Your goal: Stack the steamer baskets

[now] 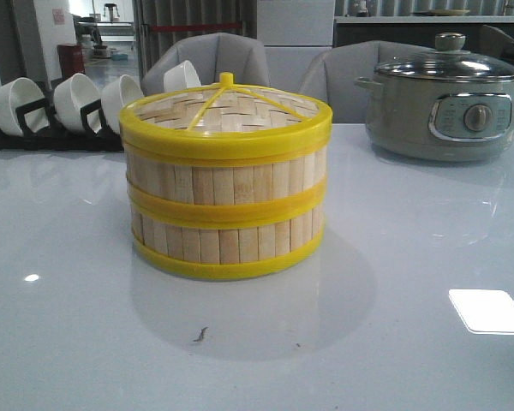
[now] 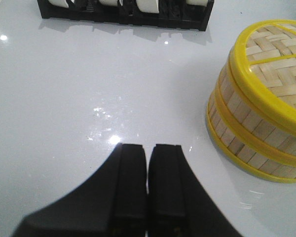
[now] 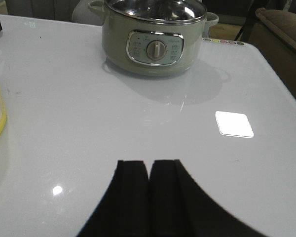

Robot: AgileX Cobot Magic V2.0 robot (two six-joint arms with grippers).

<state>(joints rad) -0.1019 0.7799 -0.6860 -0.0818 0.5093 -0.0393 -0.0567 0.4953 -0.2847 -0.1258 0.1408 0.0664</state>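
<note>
Two round pale-bamboo steamer baskets with yellow rims (image 1: 225, 210) are sitting stacked mid-table under the woven yellow-ribbed lid (image 1: 226, 110) | black left gripper (image 2: 148, 150) is hovering clenched, empty, near the stack | black right gripper (image 3: 148, 165) is hovering clenched, empty, facing the grey-green electric pot (image 3: 154, 39).

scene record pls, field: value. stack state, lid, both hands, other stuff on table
stack: two baskets, one on the other, mid-table
lid: woven lid on top basket
left hand: shut, empty, over bare table, apart from stack
right hand: shut, empty, over bare table
pot: grey-green pot with glass lid, back right
rack: black rack of white bowls, back left
table: glossy white
</note>
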